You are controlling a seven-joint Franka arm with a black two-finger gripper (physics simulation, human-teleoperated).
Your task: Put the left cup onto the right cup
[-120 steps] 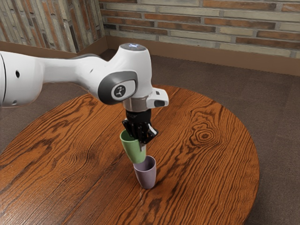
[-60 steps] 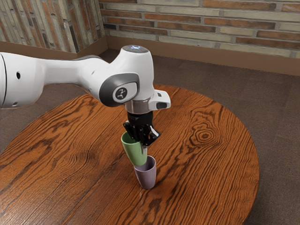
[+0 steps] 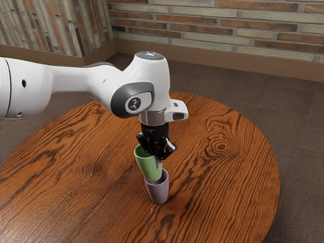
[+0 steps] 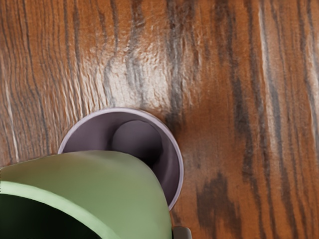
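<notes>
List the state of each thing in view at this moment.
purple cup: upright on the table, mouth up.
green cup: tilted, held at its rim, base in the purple cup's mouth.
gripper: shut on the green cup.

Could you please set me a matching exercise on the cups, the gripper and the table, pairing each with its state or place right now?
Things:
1. green cup
2. purple cup
3. gripper
4. table

States:
A. stands upright on the wood
B. round, with dark wood grain
C. tilted, held off the table, lower end at the other cup's mouth
D. shut on a cup's rim

Pairs: 1-C; 2-A; 3-D; 4-B
</notes>
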